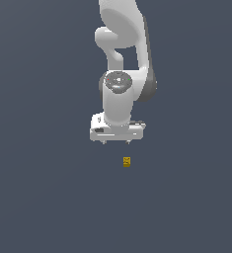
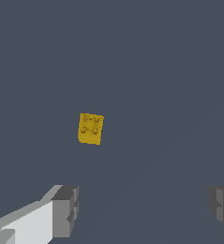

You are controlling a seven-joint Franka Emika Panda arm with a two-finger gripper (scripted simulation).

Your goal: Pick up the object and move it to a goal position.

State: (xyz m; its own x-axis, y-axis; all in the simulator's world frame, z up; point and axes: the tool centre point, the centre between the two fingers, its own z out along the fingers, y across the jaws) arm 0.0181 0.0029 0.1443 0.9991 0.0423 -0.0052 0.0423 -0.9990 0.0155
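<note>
A white robot arm hangs over a plain dark grey surface, its hand point(image 1: 116, 142) pointing straight down. The two fingertips stand well apart and hold nothing; in the wrist view one grey finger pad point(image 2: 66, 209) shows at one edge of the picture and the other at the opposite edge, with bare surface between them.

The block point(image 1: 127, 161), tiny, yellow-gold and far smaller than the hand, sits alone on the surface. In the exterior view it lies below the hand and slightly toward that view's right, nearly in line with the fingertip on that side, clear of both fingers and touching neither. In the wrist view the block looks slightly longer than wide and a little tilted, with faint darker marks on its face.

The hand likely needs a small sideways shift to centre on the block before descending.
</note>
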